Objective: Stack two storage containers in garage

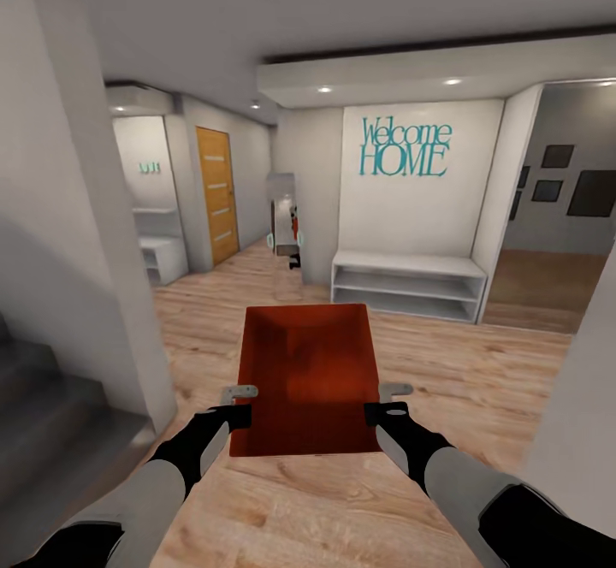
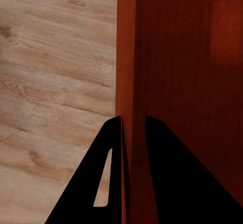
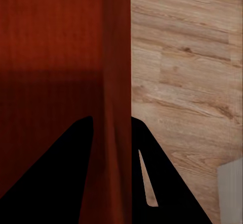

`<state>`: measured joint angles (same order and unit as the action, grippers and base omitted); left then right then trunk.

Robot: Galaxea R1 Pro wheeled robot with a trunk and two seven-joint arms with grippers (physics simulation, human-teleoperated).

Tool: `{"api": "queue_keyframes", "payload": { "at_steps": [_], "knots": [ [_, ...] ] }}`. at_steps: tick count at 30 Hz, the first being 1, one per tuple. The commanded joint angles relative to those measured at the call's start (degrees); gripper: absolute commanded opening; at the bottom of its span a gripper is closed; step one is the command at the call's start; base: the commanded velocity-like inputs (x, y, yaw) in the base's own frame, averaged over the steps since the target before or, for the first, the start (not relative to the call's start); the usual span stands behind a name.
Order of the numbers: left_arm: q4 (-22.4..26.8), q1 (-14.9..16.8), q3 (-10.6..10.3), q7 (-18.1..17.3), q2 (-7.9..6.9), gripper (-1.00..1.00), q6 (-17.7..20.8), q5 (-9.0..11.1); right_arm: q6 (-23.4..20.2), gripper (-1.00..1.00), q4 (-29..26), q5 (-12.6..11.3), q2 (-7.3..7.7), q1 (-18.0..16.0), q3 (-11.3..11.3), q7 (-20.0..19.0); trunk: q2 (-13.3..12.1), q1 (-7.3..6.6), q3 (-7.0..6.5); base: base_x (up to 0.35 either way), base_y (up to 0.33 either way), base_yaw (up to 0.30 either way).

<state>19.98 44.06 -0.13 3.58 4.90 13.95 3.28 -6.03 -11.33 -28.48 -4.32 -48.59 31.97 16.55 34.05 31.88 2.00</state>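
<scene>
An orange-red open-top storage container [image 1: 308, 375] hangs in front of me above the wood-plank floor, held between both arms. My left gripper [image 1: 242, 404] is shut on its left side wall [image 2: 126, 72], one finger inside the bin and one outside. My right gripper [image 1: 382, 400] is shut the same way on the right side wall [image 3: 117, 72]. The bin is empty inside. The wrist views show each wall pinched between the black fingers [image 2: 172, 183] [image 3: 55, 178].
A hallway lies ahead with a white low shelf bench [image 1: 409, 284] under a "Welcome HOME" wall sign [image 1: 404, 148]. A wooden door [image 1: 217, 193] stands at back left, a white pillar [image 1: 85, 209] and dark stairs [image 1: 43, 414] at left, a wall corner [image 1: 582, 431] at right.
</scene>
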Motion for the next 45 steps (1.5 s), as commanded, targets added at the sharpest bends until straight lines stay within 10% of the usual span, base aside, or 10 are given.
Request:
{"api": "queue_keyframes", "payload": {
  "at_steps": [1,45],
  "knots": [
    [0.8,0.1,0.2,0.5,0.02,-1.0,0.1,0.2,-0.4,-1.0,0.0,-2.0,0.02,0.0,1.5,-1.3,0.1,0.06,0.12,0.324,0.0,0.0],
    [0.8,0.1,0.2,0.5,0.02,-1.0,0.1,0.2,-0.4,-1.0,0.0,-2.0,0.02,0.0,1.5,-1.3,0.1,0.06,0.12,0.324,0.0,0.0]
  ]
}}
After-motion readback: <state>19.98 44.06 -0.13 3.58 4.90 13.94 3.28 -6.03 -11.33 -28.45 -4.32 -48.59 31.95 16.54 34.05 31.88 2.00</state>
